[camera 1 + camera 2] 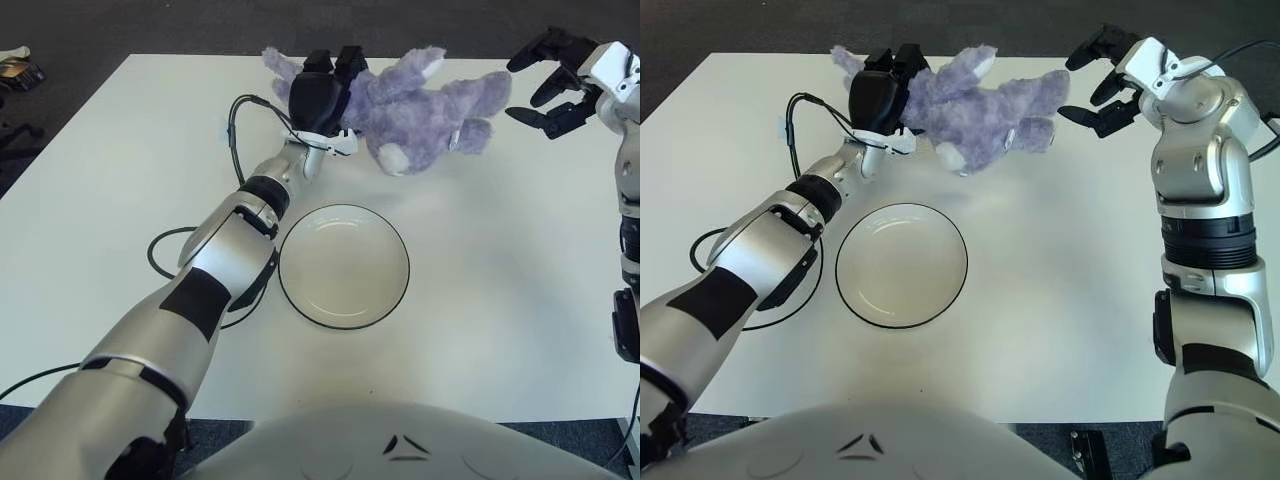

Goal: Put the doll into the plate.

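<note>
A: Doll (420, 105)?
B: Clamped in left hand (318, 92), at table's (500, 300) far edge, well beyond plate (344, 266)

A: Right hand (560, 85)?
B: Raised just right of doll, fingers spread, gripping nothing

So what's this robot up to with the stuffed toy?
Its left hand grips a purple plush doll at the far side of the white table. The right hand hovers open just beside the doll, not touching it. The plate sits empty nearer the robot, so the doll isn't in it yet.
</note>
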You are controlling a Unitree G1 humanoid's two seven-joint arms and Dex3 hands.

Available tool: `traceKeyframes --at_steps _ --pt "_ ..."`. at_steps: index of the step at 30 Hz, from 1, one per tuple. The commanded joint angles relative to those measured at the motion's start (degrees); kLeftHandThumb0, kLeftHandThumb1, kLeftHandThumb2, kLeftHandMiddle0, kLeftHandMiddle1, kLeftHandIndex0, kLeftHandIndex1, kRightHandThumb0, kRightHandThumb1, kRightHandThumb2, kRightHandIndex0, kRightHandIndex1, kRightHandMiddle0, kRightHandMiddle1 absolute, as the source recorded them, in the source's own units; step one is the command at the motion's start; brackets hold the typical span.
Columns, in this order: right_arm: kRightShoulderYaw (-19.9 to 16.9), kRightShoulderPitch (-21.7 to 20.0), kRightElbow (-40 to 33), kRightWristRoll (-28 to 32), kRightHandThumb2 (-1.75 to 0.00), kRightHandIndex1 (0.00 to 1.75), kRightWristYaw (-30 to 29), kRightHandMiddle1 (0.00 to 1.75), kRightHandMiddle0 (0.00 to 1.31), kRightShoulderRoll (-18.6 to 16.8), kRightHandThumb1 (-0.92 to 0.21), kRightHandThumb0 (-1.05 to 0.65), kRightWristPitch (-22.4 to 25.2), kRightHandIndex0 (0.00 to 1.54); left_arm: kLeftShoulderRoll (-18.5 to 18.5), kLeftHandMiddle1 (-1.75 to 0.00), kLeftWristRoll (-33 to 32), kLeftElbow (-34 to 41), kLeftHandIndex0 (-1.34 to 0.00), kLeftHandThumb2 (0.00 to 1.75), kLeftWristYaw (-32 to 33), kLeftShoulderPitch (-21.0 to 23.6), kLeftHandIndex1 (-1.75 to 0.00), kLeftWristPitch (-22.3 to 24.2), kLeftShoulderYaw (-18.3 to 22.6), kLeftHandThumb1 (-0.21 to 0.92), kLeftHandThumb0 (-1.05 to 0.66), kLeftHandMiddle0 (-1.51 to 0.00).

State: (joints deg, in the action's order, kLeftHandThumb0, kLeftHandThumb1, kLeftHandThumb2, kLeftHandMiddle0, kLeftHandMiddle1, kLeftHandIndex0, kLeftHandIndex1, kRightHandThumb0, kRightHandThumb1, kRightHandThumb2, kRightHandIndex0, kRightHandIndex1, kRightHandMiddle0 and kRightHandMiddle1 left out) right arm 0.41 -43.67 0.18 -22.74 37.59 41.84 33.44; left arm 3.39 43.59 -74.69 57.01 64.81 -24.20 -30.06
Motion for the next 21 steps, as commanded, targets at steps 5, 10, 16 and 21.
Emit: traceKeyframes --at_steps 5,10,16,21 --pt "-4.3 -2.9 1.4 6.8 -1.28 0.92 0.4 0.87 0.0 -0.4 -0.09 -0.1 3.1 0.12 1.0 -1.75 2.9 0.0 -0.86 1.36 6.8 0.1 -1.75 -0.3 -2.4 0.27 0.48 -0.64" --pt "-6.9 -4.6 3.9 13.2 -1.25 0.91 2.1 0.88 0.0 -0.8 -0.09 -0.12 5.8 0.12 1.5 -1.75 4.8 -0.2 -0.84 1.34 10.5 0.1 -1.75 -0.7 -4.0 0.29 0.47 -0.62" --pt "-0.3 -12.9 15.4 12.9 -1.2 0.88 3.3 0.78 0.0 -1.3 -0.1 -0.17 0.1 0.1 1.9 -1.75 6.6 -0.5 -0.83 1.32 14.4 0.2 -1.75 -0.9 -5.7 0.31 0.46 -0.61" --pt "1.9 -13.2 18.1 13.4 -1.17 0.86 6.8 0.75 0.0 1.3 -0.1 -0.22 -4.6 0.09 1.8 -1.75 7.6 -0.6 -0.83 1.31 18.0 0.7 -1.75 -1.2 -6.7 0.31 0.46 -0.6"
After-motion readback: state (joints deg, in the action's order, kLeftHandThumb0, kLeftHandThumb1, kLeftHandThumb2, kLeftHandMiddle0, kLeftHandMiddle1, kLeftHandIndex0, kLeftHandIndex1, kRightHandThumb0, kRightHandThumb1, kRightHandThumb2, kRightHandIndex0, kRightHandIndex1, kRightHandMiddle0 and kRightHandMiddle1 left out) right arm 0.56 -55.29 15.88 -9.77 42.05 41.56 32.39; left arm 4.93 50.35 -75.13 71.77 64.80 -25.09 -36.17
